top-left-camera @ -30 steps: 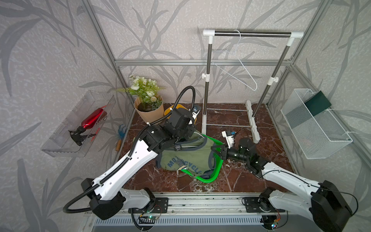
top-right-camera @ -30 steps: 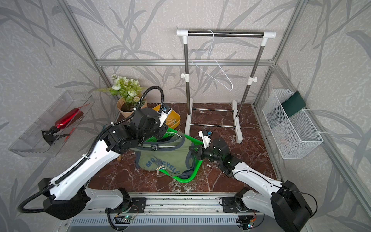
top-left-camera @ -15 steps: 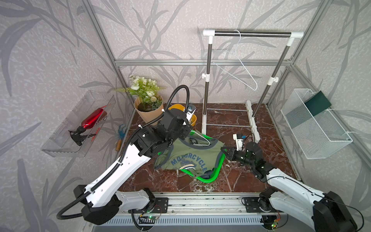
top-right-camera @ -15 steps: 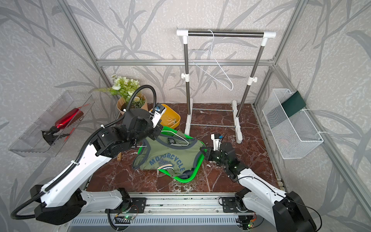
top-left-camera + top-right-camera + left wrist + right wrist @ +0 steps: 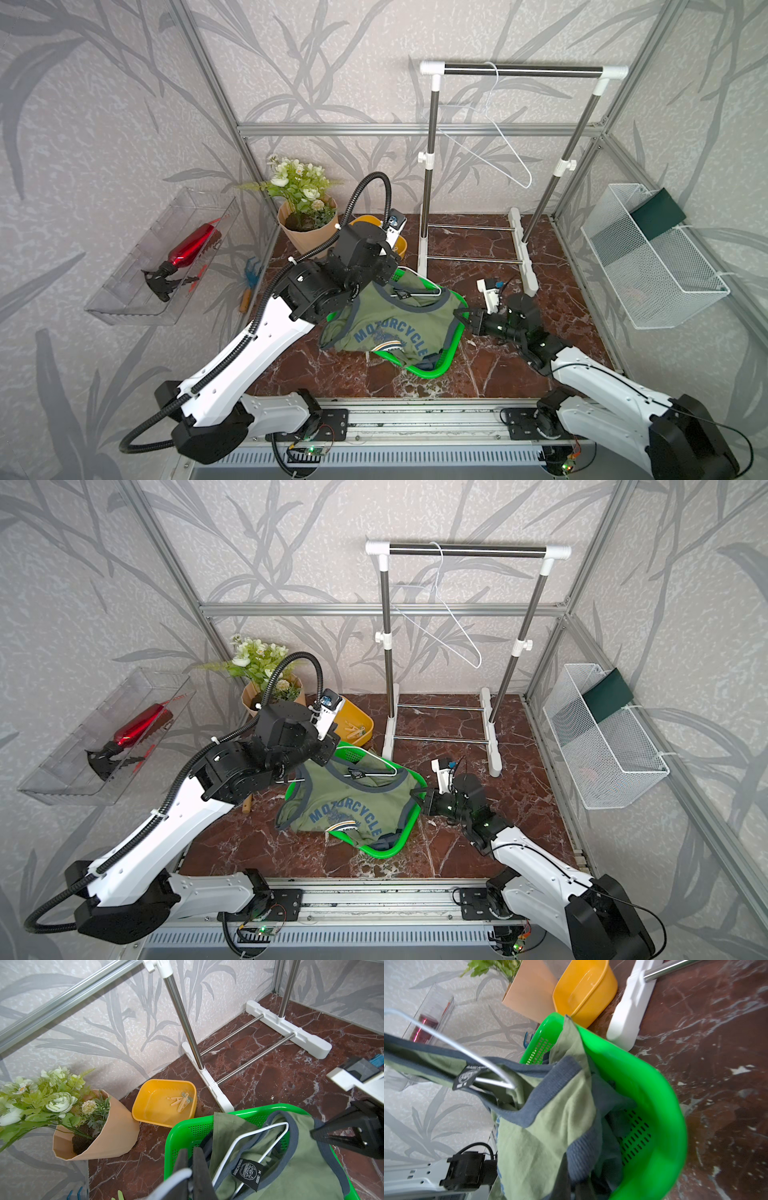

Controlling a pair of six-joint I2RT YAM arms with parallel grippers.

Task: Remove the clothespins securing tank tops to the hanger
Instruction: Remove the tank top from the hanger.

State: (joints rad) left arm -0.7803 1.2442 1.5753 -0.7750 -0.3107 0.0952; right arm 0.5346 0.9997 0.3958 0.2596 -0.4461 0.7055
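Two pincers: the left pincer (image 5: 190,1150) and the right pincer (image 5: 463,319) face each other across one shirt, the left high and the right lower over the red-brown marble surface (image 5: 332,374).
Left pincer state: dark fingers pressed together at one end of the thin white wire hanger (image 5: 261,1131); whether they pinch wire, cloth or both I cannot tell.
Right pincer state: pressed together, pinching the navy-trimmed shoulder strap of the olive-green tank top (image 5: 395,328).
Basket (image 5: 660,1118): perforated bright green plastic, standing on the surface beneath both pincers.
Olive shirt: stretched between the two pincers, "MOTORCYCLE" lettering facing up, body draped over the basket below them.
Hanger: inside that shirt's neck opening beside a black size label, running from the left pincer toward the right pincer.
Slate-blue tank top (image 5: 610,1097): bunched in the basket under the olive one, just below the right pincer.
Clothespins (image 5: 180,1101): small pale tan clips in a loose heap inside the rectangular yellow plastic tub (image 5: 158,1109), beyond the left pincer's tips and well apart from the right pincer.
Tub: on the surface, just past the basket from the left pincer.
Rack (image 5: 523,71): steel-and-white garment frame, farther out than the tub.
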